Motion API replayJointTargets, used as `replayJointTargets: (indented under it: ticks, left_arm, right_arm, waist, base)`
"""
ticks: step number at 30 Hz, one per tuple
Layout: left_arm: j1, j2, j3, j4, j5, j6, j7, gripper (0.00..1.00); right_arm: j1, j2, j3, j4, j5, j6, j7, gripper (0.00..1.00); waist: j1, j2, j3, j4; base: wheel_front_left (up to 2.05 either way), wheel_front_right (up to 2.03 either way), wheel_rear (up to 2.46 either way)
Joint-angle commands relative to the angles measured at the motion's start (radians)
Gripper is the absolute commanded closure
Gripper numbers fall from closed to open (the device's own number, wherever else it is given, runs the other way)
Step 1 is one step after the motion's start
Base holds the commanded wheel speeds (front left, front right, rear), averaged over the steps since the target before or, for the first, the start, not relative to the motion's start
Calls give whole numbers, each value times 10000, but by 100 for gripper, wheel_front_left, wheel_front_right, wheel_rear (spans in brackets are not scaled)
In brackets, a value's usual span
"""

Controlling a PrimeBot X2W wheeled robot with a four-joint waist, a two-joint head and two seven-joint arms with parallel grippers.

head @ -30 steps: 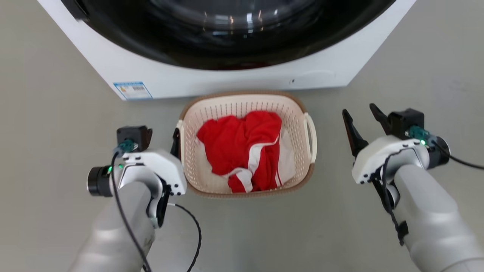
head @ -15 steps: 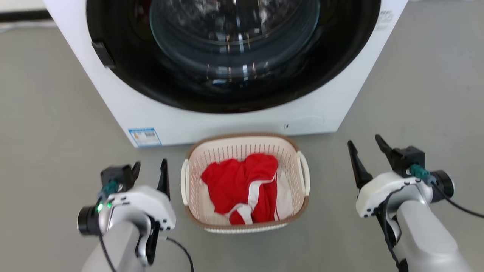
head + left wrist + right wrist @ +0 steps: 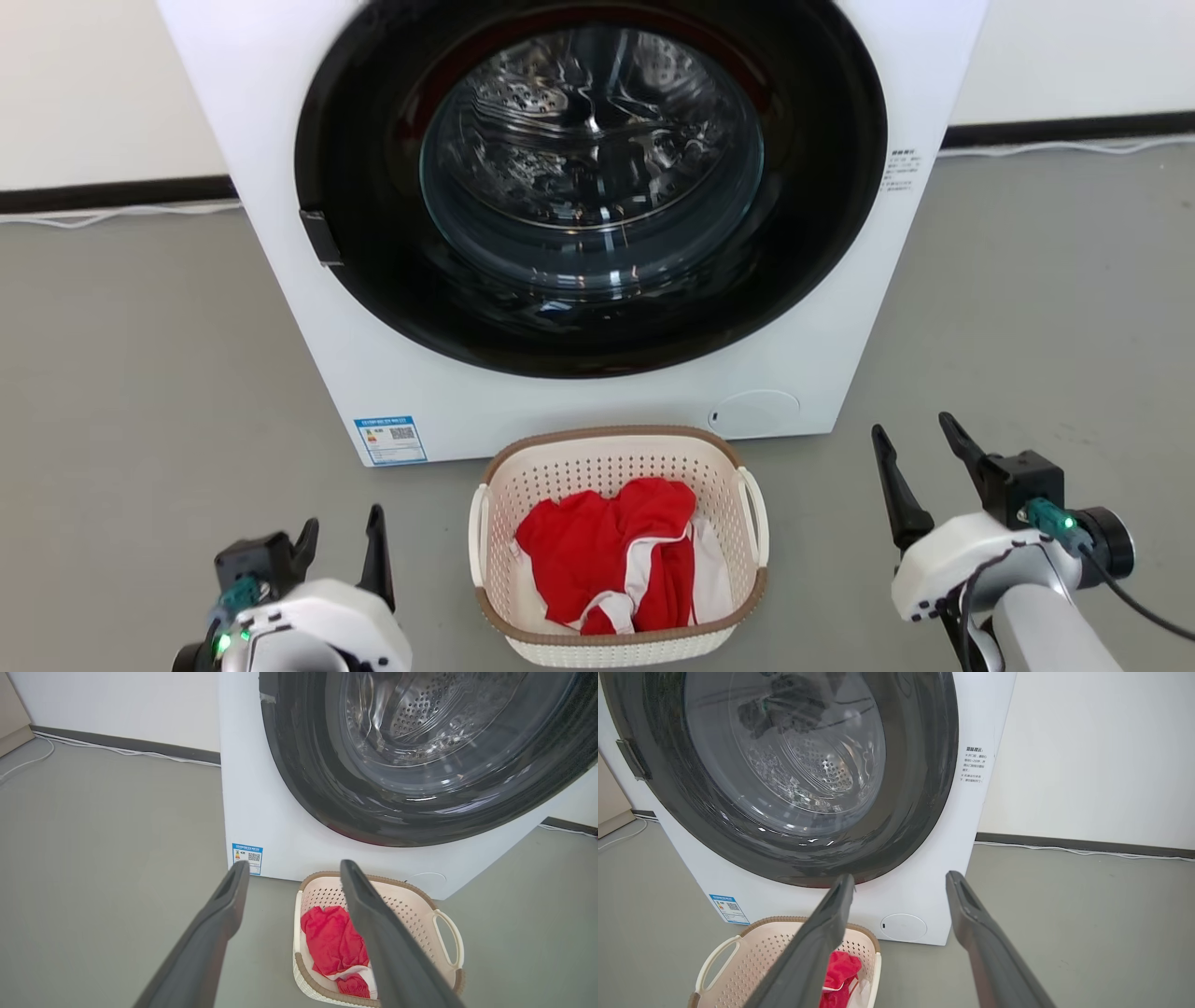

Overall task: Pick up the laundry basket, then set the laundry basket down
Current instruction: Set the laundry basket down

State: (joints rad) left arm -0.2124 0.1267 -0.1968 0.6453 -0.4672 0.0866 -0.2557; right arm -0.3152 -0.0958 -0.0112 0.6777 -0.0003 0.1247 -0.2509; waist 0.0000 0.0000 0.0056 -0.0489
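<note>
The laundry basket (image 3: 579,471), cream with a brown rim, stands on the grey floor just in front of the washing machine. A red garment with white stripes (image 3: 607,551) lies inside it. My left gripper (image 3: 344,521) is open and empty, left of the basket and clear of its left handle (image 3: 477,537). To the right, my right gripper (image 3: 910,427) is open and empty, well away from the right handle (image 3: 754,513). The left wrist view has the open left gripper (image 3: 294,864) left of the basket (image 3: 411,905). In the right wrist view the open right gripper (image 3: 900,876) points at the machine, with the basket (image 3: 756,956) at lower left.
The white front-loading washing machine (image 3: 280,233), with its dark round door (image 3: 597,187), rises directly behind the basket. A blue label (image 3: 390,439) sits at its lower left corner. Grey floor lies open on both sides. A white cable (image 3: 112,213) runs along the dark baseboard.
The head camera has tilted up, so the whole scene has slid down the picture. My left gripper has come away from the basket's left handle. The basket stays on the floor.
</note>
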Motion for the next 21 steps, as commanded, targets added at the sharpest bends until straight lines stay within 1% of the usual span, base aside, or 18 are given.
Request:
replayJointTargets:
  ticks: [1, 9, 14, 21]
  left_arm:
    - [-91, 117, 424, -355, 162, -60, -61, 0]
    - [668, -145, 1160, -1218, 684, -180, -61, 0]
    - [988, -313, 1493, -1661, 966, -212, -61, 0]
    - [1315, -491, 1880, -1925, 1191, -307, -61, 0]
  right_arm:
    - [13, -15, 196, -417, -32, 60, -109, 0]
    - [906, -55, 198, -1611, 126, 60, -109, 0]
    - [1395, -96, 28, -2222, 149, 60, -109, 0]
    - [1792, -52, -143, -2643, 152, 60, -109, 0]
  waist:
    - [0, 0, -55, 25]
    - [0, 0, -175, 31]
    - [0, 0, -205, 63]
    - [0, 0, -240, 61]
  base:
    - [0, 0, 0]
    - [0, 0, 0]
    - [0, 0, 0]
    - [0, 0, 0]
